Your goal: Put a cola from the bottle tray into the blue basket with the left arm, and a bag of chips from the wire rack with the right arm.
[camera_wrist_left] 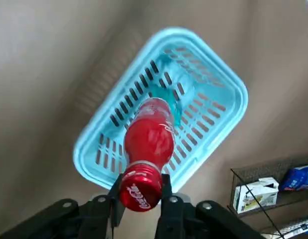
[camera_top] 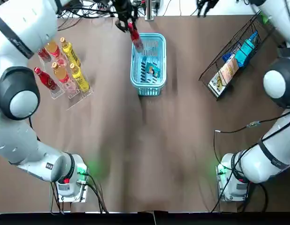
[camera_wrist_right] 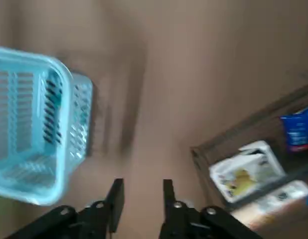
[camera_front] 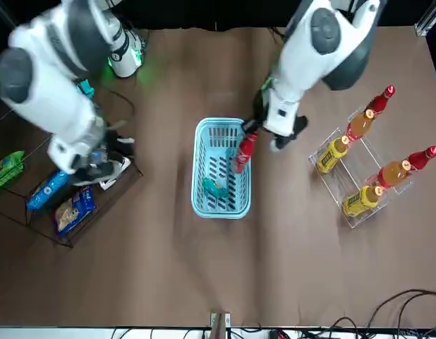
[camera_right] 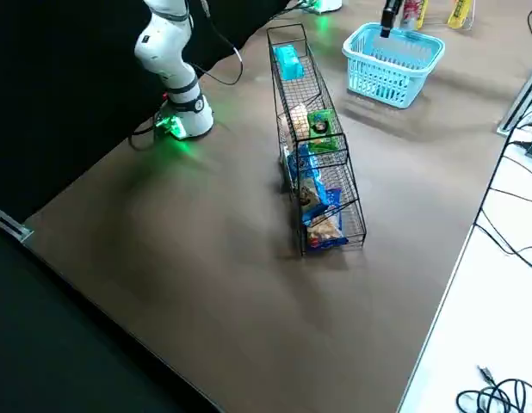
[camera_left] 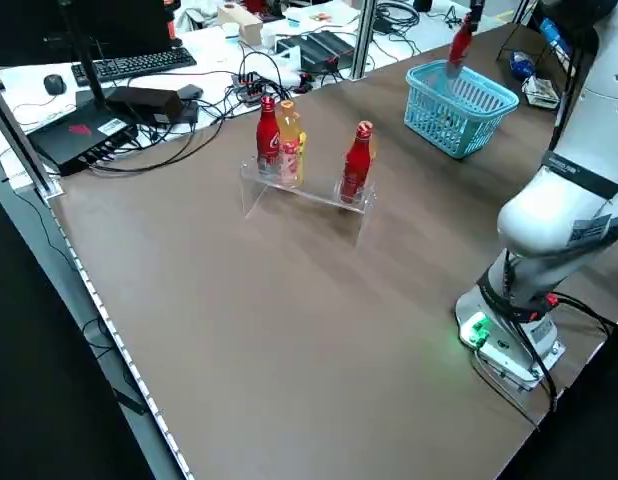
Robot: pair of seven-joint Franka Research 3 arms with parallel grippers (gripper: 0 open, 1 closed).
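Left side view: brown table (camera_left: 239,330), cluttered desk (camera_left: 19,92) behind; left pincer (camera_wrist_left: 140,199) grips cola (camera_left: 459,42).

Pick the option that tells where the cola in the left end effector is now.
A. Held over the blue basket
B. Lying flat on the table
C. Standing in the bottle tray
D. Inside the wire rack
A: the left end effector grips the cola at its neck, with the blue basket directly below it.
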